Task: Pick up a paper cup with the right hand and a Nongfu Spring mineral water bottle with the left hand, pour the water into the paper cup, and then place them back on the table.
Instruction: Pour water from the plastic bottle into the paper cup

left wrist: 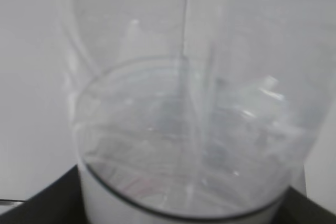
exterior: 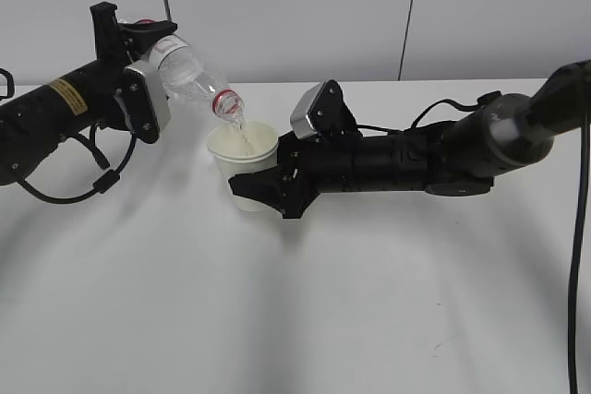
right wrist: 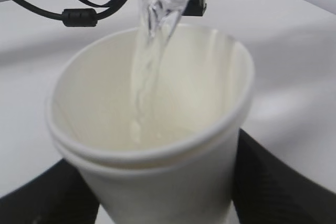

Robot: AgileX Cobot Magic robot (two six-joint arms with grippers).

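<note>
The left hand is clamped on the base end of the Nongfu Spring mineral water bottle, tipping it neck-down to the right so the mouth hangs just above the paper cup; the right hand has its black fingers closed around the cup's lower wall, holding it upright and seemingly raised off the table. The water falls in a thin twisting stream inside the rim, about midway from left to right, and pools shallowly at the bottom — the pour looks well under way but the cup is far from full. To do this well, I would hold the tilt steady rather than steepen it, keep the mouth over the cup's middle, and avoid squeezing the soft cup — a tighter grip could buckle the wall.
</note>
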